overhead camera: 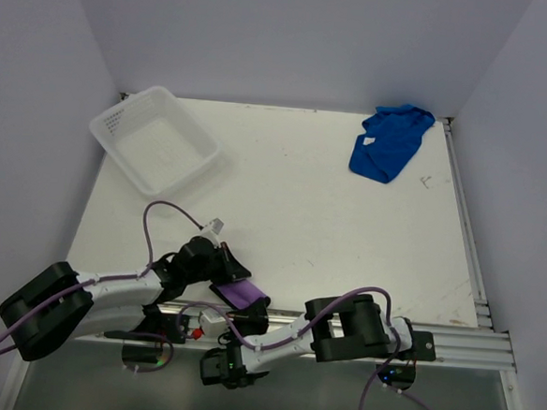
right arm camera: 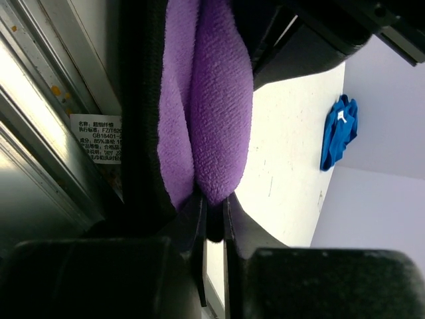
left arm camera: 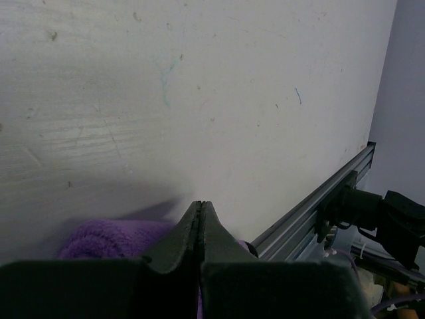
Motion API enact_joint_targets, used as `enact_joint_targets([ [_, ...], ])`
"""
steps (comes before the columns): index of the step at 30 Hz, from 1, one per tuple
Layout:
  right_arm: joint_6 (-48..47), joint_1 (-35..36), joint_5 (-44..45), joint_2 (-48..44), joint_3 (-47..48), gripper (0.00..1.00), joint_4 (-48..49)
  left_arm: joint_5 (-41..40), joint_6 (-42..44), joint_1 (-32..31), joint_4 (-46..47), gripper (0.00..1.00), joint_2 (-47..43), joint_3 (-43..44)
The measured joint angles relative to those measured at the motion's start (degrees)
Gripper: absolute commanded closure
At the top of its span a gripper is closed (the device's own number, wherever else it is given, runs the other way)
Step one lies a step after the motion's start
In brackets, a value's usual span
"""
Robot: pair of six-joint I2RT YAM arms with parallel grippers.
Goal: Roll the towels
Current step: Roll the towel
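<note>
1. At the near edge of the table (overhead camera: 328, 228), just in front of the rail (overhead camera: 461, 342), the purple towel (overhead camera: 240, 293) lies half hidden. The left gripper (left arm camera: 200, 207) and right gripper (right arm camera: 212, 206) meet over it. From above I see only a strip of purple between them.
2. The left gripper's jaws are pressed flat together, tips low over the table. Purple cloth is bunched just behind and under its left finger. I cannot tell whether any of it is caught.
3. The right gripper is nearly closed. A doubled fold of the purple towel tapers down into the narrow gap at its tips, so it is pinching the cloth.
4. In the right wrist view a white printed label (right arm camera: 99, 139) shows beside that fold, against the rail.
5. The blue towel (overhead camera: 389, 143) lies crumpled at the far right corner, well apart from both grippers, its white tag (right arm camera: 342, 116) showing.
6. The basket (overhead camera: 110, 123) sits at the far left, askew to the table's edges, its perforated floor in plain sight.
</note>
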Motion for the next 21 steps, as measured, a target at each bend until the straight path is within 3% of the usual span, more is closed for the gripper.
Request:
enact_joint_targets([
  [9, 2.43, 0.11, -0.5, -1.88, -1.33, 0.54, 0.68, -1.64, -2.43, -0.74, 3.89, 1.0, -1.53, -3.74],
  [16, 3.65, 0.11, -3.98, -9.38, -5.79, 0.44, 3.74, -2.93, -2.93, -1.07, 4.57, 1.0, -1.42, -3.98],
  [21, 4.94, 0.13, -7.21, -15.67, -9.77, 0.43, 6.95, -3.5, -2.93, -1.14, 4.66, 1.0, -1.27, -3.98],
])
